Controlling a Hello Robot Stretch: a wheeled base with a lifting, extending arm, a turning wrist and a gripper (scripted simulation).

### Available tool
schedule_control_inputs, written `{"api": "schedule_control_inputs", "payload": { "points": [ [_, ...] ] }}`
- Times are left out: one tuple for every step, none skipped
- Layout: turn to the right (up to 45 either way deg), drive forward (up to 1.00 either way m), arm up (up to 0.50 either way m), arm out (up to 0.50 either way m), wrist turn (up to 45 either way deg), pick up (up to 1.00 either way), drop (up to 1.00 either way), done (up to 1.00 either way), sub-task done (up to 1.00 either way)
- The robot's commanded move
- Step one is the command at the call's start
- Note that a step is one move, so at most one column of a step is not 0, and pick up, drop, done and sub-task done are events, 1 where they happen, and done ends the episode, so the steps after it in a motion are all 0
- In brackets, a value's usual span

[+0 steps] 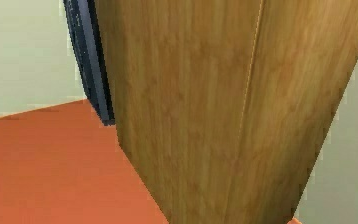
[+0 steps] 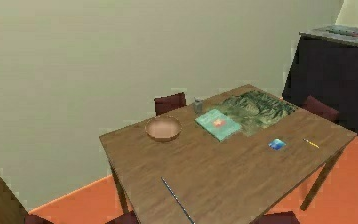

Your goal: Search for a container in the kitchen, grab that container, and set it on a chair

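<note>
One cabinet (image 1: 217, 100) ahead, bowl (image 2: 163, 128) on table (image 2: 247, 170)

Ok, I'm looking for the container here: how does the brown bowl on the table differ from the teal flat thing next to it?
The brown bowl is round; the teal flat thing is rectangular. The bowl is hollow with a raised rim; the teal thing lies flat, with an orange mark on top. Both rest on the wooden table, apart from each other.
</note>
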Motion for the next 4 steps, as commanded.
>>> {"api": "schedule_control_inputs", "payload": {
  "points": [
    [0.0, 0.00, 0.36, 0.00, 0.0, 0.00, 0.00, 0.00, 0.00],
    [0.0, 0.00, 0.00, 0.46, 0.0, 0.00, 0.00, 0.00, 0.00],
    [0.0, 0.00, 0.00, 0.00, 45.0, 0.00, 0.00, 0.00, 0.00],
    [0.0, 0.00, 0.00, 0.00, 45.0, 0.00, 0.00, 0.00, 0.00]
  ]
}}
